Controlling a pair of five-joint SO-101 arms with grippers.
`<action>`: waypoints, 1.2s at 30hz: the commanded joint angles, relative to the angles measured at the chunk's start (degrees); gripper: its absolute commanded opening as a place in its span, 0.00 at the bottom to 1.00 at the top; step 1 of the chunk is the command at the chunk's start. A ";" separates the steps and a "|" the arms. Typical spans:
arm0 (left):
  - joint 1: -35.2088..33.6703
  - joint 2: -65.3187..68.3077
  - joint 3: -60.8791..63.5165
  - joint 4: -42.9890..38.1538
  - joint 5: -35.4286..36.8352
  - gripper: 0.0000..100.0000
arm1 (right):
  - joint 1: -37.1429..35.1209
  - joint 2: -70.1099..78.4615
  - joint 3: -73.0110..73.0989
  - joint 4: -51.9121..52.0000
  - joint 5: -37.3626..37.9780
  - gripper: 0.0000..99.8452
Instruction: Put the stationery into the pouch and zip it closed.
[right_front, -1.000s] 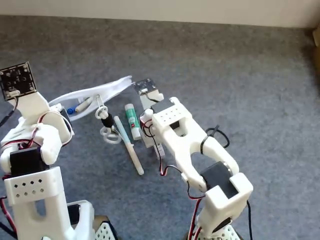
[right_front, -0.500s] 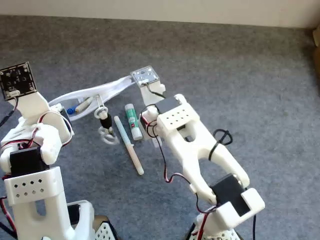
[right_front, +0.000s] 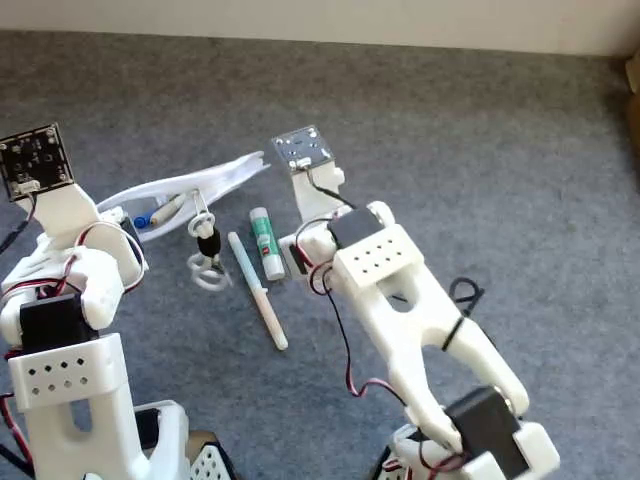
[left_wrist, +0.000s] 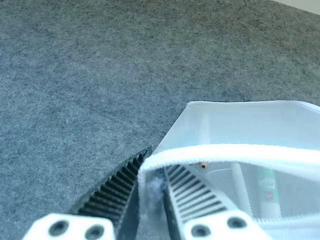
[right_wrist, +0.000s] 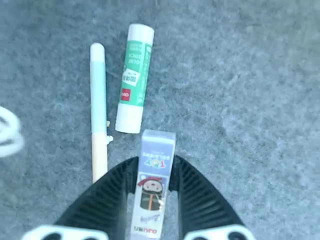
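- Holding the eraser (right_wrist: 153, 192) end-on, the right gripper (right_wrist: 155, 164) has its jaws clenched on the two long sides. The eraser's front end pokes past the tips, low over the desk (right_front: 480, 150).
- On the other side, the left gripper (left_wrist: 152, 170) has its jaws pinched on the pouch (left_wrist: 250, 125) rim at one end, propping the mouth open. The pouch is held up off the desk by the left arm, apart from the eraser.
- Through the mesh: a pen-like item and something blue inside; can't tell more.
- Loose on the desk between pouch and right gripper: glue stick (right_wrist: 134, 80) and pen (right_wrist: 98, 115), side by side and roughly parallel. What looks like a charm with white loops hangs from the pouch's zip pull.
- Eraser: light, stiff little block, sleeve probably slick. The side grip looks fine, but it could pivot if it bumps the rim.
- Pouch: thin soft mesh, floppy, likely sags or slides if pushed. Best held at the rim near the zip.
- Glue stick, pen: light, rigid, round, likely to roll. Take mid-body, across the barrel.
- Charm: light and dangling. Take at the neck by the loops.
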 joint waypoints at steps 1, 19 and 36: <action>-1.10 0.92 0.40 -1.14 0.18 0.01 | -2.86 -7.52 1.01 -1.89 -0.53 0.00; -1.10 0.92 0.40 -1.14 0.18 0.01 | -3.38 -22.73 15.78 -16.84 -0.53 0.00; -1.01 0.92 0.75 -1.14 0.18 0.01 | -4.62 -33.27 22.99 -23.43 -0.62 0.00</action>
